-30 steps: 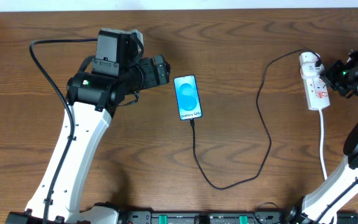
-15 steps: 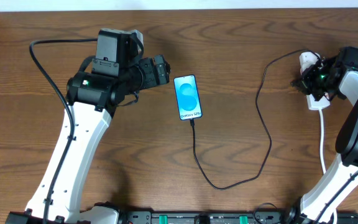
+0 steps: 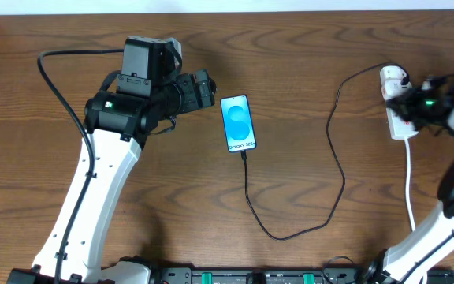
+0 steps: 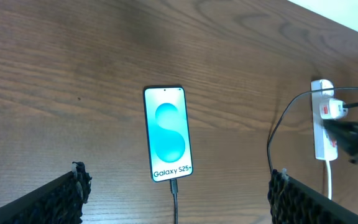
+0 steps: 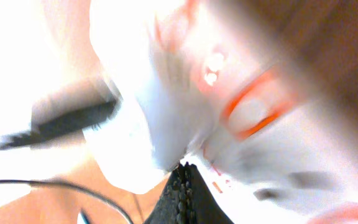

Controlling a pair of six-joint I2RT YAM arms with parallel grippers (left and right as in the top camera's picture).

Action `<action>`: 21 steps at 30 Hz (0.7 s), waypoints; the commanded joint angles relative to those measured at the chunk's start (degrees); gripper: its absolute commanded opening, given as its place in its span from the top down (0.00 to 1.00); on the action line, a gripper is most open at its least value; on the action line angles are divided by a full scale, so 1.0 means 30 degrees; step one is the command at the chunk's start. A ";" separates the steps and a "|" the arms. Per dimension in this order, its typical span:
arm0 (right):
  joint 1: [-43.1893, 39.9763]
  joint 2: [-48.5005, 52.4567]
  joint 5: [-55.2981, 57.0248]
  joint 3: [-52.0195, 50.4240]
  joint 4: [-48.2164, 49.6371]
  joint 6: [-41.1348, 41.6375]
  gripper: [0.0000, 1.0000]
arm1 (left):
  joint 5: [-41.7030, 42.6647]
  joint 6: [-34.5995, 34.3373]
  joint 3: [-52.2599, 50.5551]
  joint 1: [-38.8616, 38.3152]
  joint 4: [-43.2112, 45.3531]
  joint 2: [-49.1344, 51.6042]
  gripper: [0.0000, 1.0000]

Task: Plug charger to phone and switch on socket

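Over the socket (image 3: 401,127), right pincer (image 3: 404,103)

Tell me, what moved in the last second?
The right gripper swung left from beside the power strip to over its middle, then back toward its right edge. Nothing visibly grabbed or let go. The phone, the black cable and the left gripper stayed put.

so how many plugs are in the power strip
1: the charger plug at the power strip far end. The right gripper covers part of it, so another may be hidden.
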 commanded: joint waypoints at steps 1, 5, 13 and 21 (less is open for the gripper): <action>-0.1945 -0.3519 0.1122 0.0597 -0.0095 -0.0918 0.99 | -0.0248 0.0393 0.0102 0.0007 -0.0066 -0.0051 0.07; -0.2747 -0.6193 0.1137 0.0590 -0.1311 -0.2178 0.98 | -0.0240 0.0386 0.0102 0.0015 -0.0066 -0.0051 0.07; -0.1741 -1.0054 0.1129 0.0590 -0.3075 -0.4546 0.96 | -0.0240 0.0393 0.0102 0.0007 -0.0066 -0.0051 0.07; 0.2973 -1.3311 0.1202 0.0590 -0.5297 -0.9107 0.86 | -0.0240 0.0393 0.0102 0.0015 -0.0066 -0.0051 0.07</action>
